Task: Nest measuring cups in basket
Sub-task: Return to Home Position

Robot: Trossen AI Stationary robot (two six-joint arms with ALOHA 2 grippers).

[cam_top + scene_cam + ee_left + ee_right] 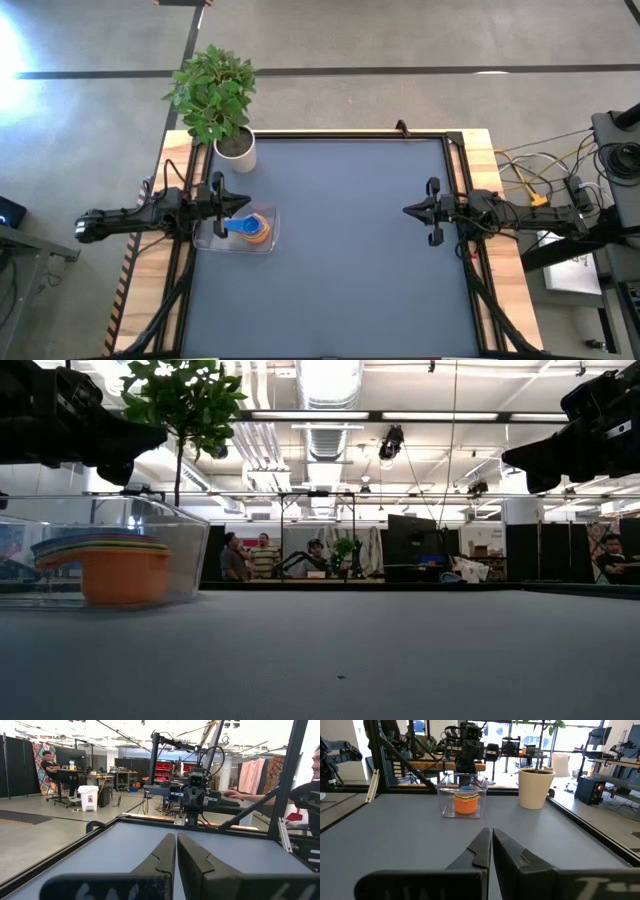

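I see the table (340, 260) lying wide open between my two arms. The basket (207, 243) sits just beneath the left end effector (244, 206), near that table edge, and holds the nested measuring cups (256, 231). The right end effector (408, 210) hovers at the opposite edge. Both have their fingers pressed together.

Bright all round, ceiling lights (450, 415) blown out white. Counter (340, 250) evenly lit (hardly any shadows), basket (180, 540) catching glints.
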